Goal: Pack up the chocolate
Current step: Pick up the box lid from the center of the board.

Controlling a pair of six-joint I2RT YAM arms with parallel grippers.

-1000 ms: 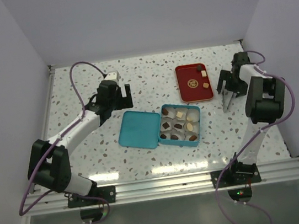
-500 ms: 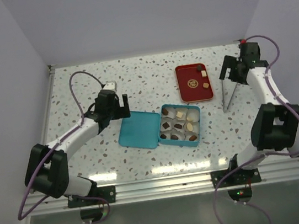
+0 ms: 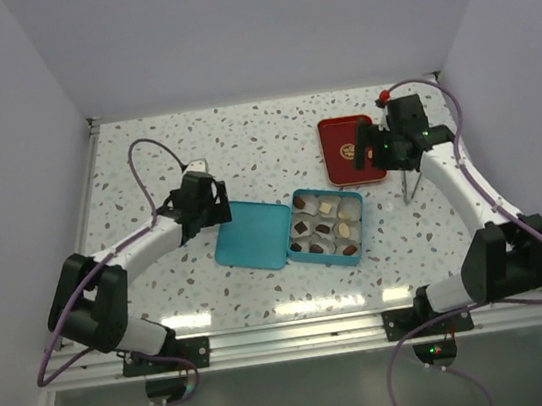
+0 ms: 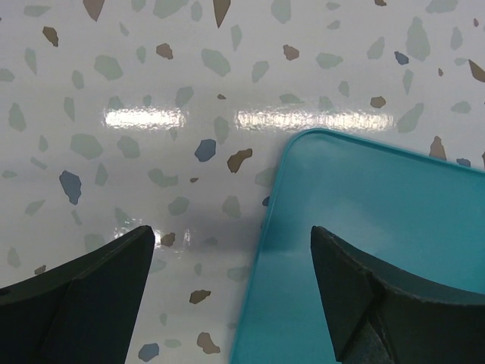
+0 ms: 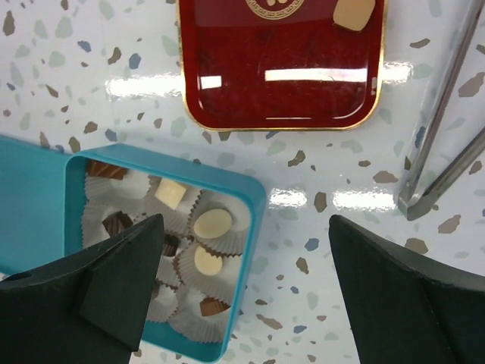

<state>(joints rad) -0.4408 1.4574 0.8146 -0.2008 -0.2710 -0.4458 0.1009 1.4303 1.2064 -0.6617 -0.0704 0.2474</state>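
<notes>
The teal box (image 3: 356, 249) holds several chocolates (image 3: 326, 226) in white paper cups; in the right wrist view I see cream rounds (image 5: 213, 223), a cream square (image 5: 170, 192) and brown pieces (image 5: 212, 305). A light brown piece (image 5: 353, 11) lies on the red tray (image 5: 276, 83). My right gripper (image 3: 365, 149) hangs open and empty above the tray's right side; in its wrist view the gripper (image 5: 244, 220) frames the box's right wall. My left gripper (image 3: 219, 208) is open and empty, and in its wrist view the gripper (image 4: 231, 235) straddles the left edge of the teal lid (image 4: 371, 250).
The teal lid (image 3: 253, 234) lies flat just left of the box. Metal tongs (image 3: 410, 183) lie on the table right of the tray, also in the right wrist view (image 5: 443, 114). The red tray (image 3: 342, 168) sits behind the box. White walls enclose the speckled table.
My right arm has swung left from beside the tongs to above the red tray. My left gripper has moved nearer and slightly left, down to the lid's left edge.
</notes>
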